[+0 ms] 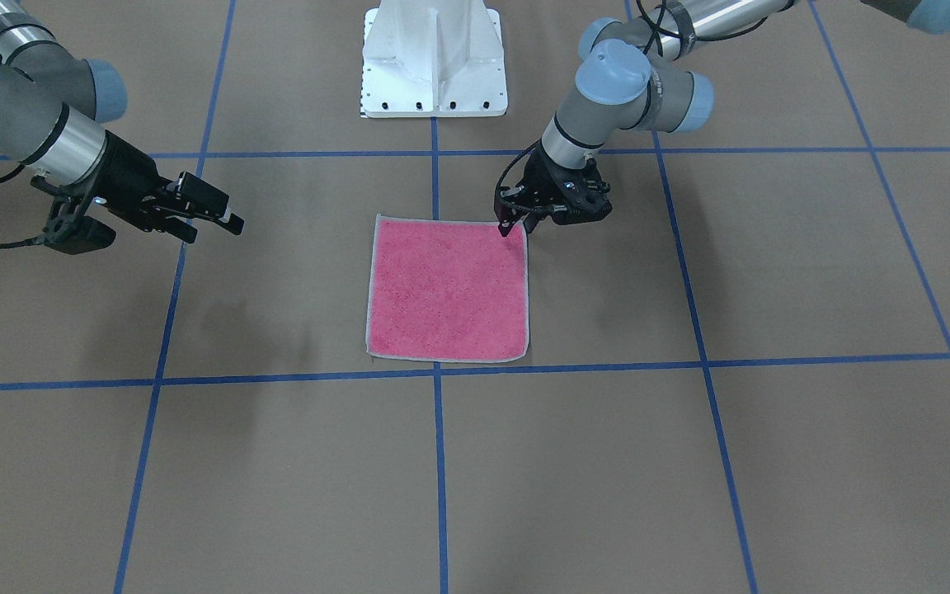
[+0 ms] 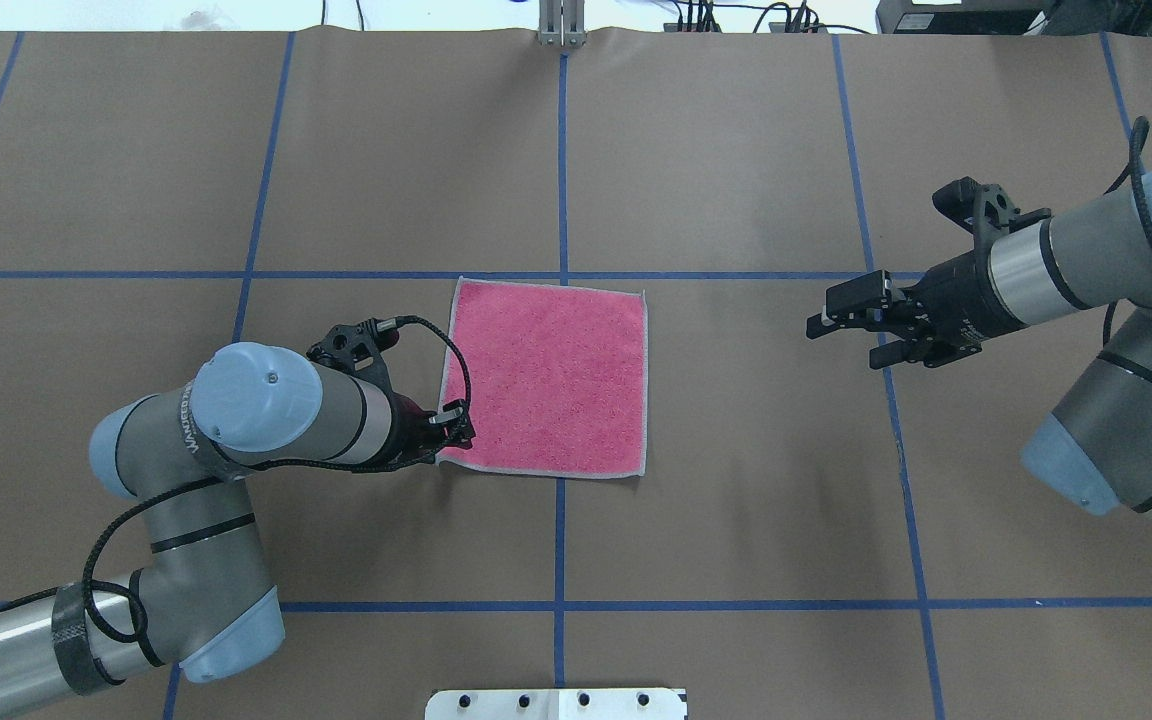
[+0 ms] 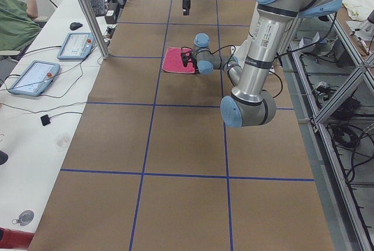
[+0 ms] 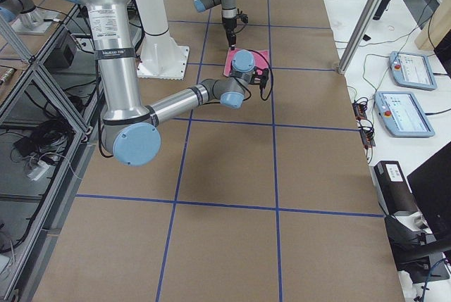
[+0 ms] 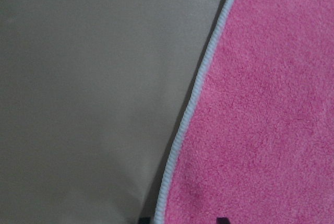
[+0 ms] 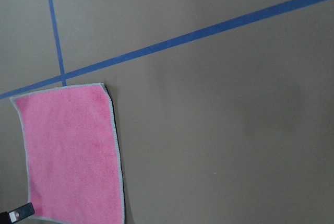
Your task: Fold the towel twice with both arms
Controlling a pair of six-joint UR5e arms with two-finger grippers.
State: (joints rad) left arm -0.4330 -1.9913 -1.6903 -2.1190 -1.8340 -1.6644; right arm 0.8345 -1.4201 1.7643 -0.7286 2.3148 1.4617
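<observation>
The towel [image 1: 448,289] lies flat and pink face up on the brown table, in the middle [image 2: 546,375]. My left gripper [image 1: 512,224] points down at the towel's corner nearest the robot on its left side [image 2: 456,428]. It looks open. In the left wrist view the towel's pale border [image 5: 185,125] runs between two dark fingertips at the bottom edge. My right gripper [image 1: 215,213] is open and empty. It hovers well off to the towel's right [image 2: 841,325]. The right wrist view shows the towel [image 6: 70,151] at lower left.
The white pedestal base [image 1: 434,58] stands at the robot's side of the table. Blue tape lines [image 2: 561,540] divide the table into squares. Control tablets [image 3: 32,76] lie on a side bench where a person [image 3: 14,23] sits.
</observation>
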